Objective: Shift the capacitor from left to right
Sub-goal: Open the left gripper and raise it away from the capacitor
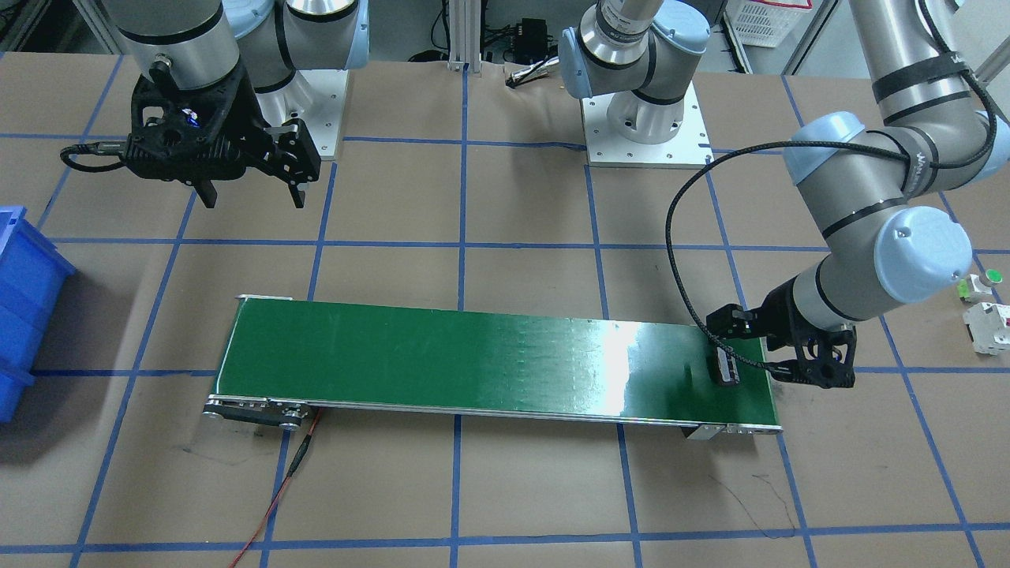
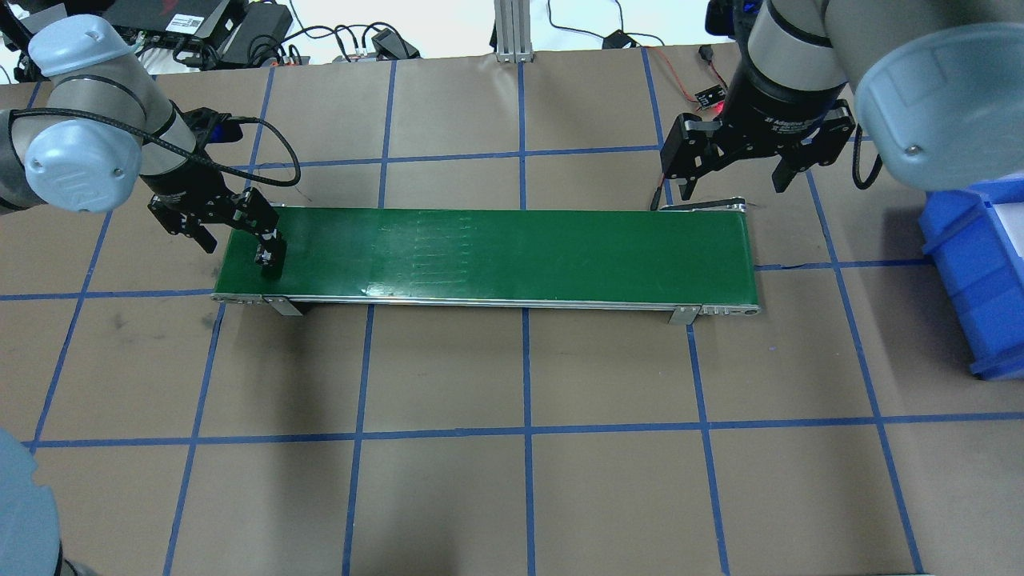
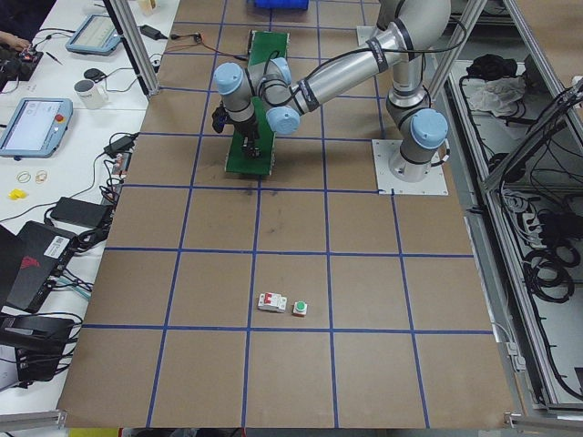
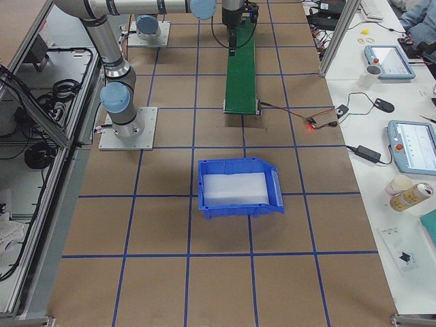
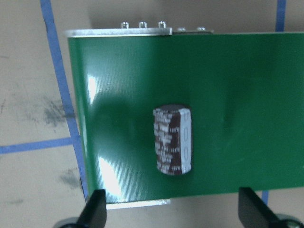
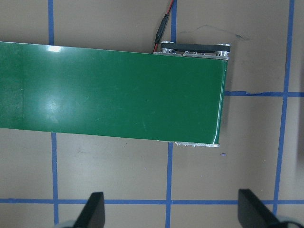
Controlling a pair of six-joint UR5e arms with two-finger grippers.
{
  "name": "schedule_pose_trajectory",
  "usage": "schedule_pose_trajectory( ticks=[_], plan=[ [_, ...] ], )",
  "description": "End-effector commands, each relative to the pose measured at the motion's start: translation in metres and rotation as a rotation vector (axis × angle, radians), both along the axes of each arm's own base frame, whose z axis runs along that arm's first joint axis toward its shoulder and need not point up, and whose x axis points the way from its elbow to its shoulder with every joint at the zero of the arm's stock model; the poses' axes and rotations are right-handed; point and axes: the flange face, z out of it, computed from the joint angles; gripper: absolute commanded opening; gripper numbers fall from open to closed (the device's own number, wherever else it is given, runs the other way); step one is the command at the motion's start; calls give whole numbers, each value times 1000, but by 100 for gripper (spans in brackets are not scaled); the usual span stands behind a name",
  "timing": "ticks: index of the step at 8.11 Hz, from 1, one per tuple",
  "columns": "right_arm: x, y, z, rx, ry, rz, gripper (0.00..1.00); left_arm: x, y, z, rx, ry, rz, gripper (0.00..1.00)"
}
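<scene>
The capacitor [image 5: 173, 140], a stubby dark brown cylinder with pale grey markings, lies on its side on the green conveyor belt [image 5: 237, 95] near its left end. It also shows in the front view [image 1: 726, 369] and the overhead view [image 2: 270, 262]. My left gripper [image 5: 173, 211] is open and empty, a little above the capacitor, which lies in line with the gap between the fingers [image 1: 742, 345]. My right gripper [image 2: 732, 186] is open and empty above the belt's right end [image 6: 209, 95], at the far edge.
A blue bin [image 2: 976, 264] stands on the table beyond the belt's right end. A white boxy switch with a red mark [image 1: 988, 327] and a white button with a green cap [image 1: 982, 282] lie beyond the belt's left end. A red wire [image 1: 276, 497] trails from the belt's right end.
</scene>
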Motion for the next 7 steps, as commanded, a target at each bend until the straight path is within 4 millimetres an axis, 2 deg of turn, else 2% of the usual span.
schedule_pose_trajectory(
  ticks=[1,3,5,6,7],
  plan=[
    [0,0,0,1,0,0,100,-7,29,41,53,-54,9,100],
    [0,0,0,1,0,0,100,-1,43,74,26,-159,-7,100],
    [0,0,-1,2,0,0,100,-10,53,99,-25,-164,-12,100],
    [0,0,-1,1,0,0,100,-8,60,115,-54,-163,2,100],
    [0,0,0,-1,0,0,100,-15,69,123,-43,-160,22,100]
  ],
)
